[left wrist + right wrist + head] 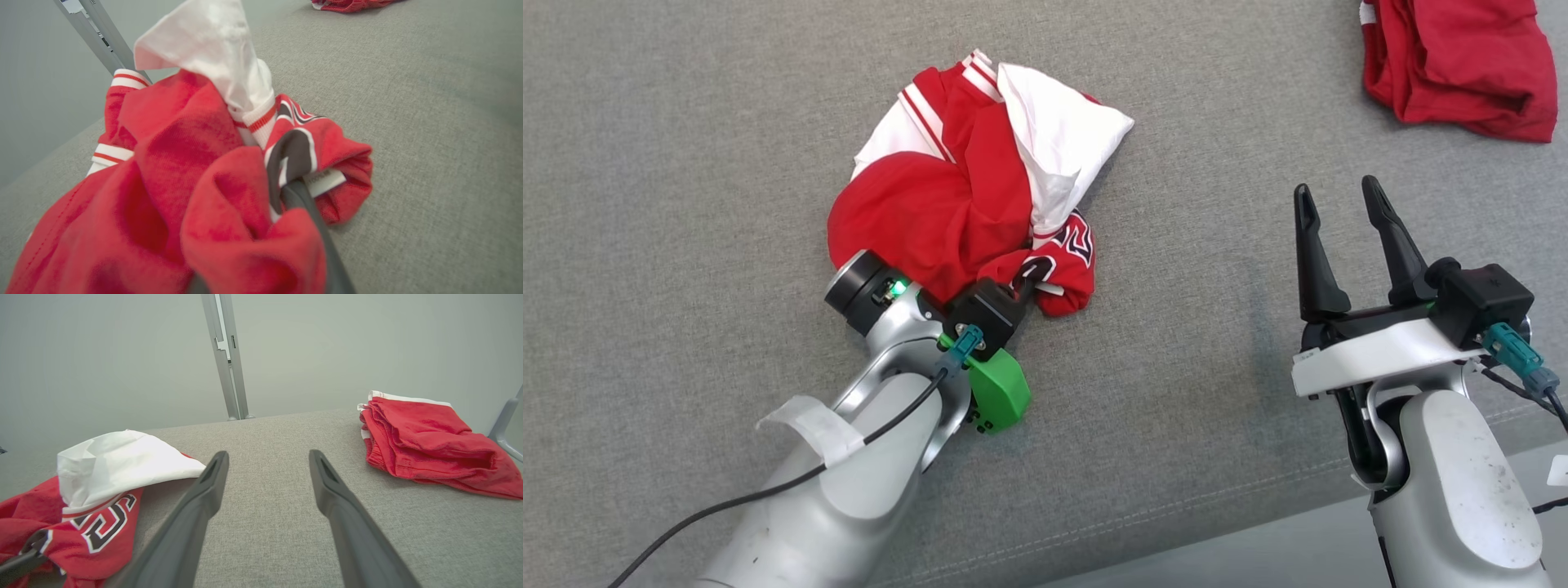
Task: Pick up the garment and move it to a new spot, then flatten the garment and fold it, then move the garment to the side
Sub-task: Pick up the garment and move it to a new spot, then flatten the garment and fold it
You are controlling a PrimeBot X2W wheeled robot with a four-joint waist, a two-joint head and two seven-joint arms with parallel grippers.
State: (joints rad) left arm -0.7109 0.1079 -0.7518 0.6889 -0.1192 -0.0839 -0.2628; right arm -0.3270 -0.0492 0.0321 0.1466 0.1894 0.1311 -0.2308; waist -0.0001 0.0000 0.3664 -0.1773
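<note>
A crumpled red and white garment (964, 188) with black lettering lies bunched on the grey surface (686, 122), left of centre. My left gripper (1023, 287) is shut on the garment's near edge, its fingers buried in red folds. The left wrist view has the garment (171, 163) heaped over one dark finger (302, 200), beside a white label. My right gripper (1339, 204) stands open to the right, apart from the cloth, nothing between its fingers. In the right wrist view the garment (102, 473) lies at the lower left of the open right gripper (267, 461).
A second red garment (1462, 61) lies folded at the far right corner, also the red garment (425, 437) in the right wrist view. A grey metal post (226, 355) rises behind the surface. The surface's front edge (1258, 523) runs near my arms.
</note>
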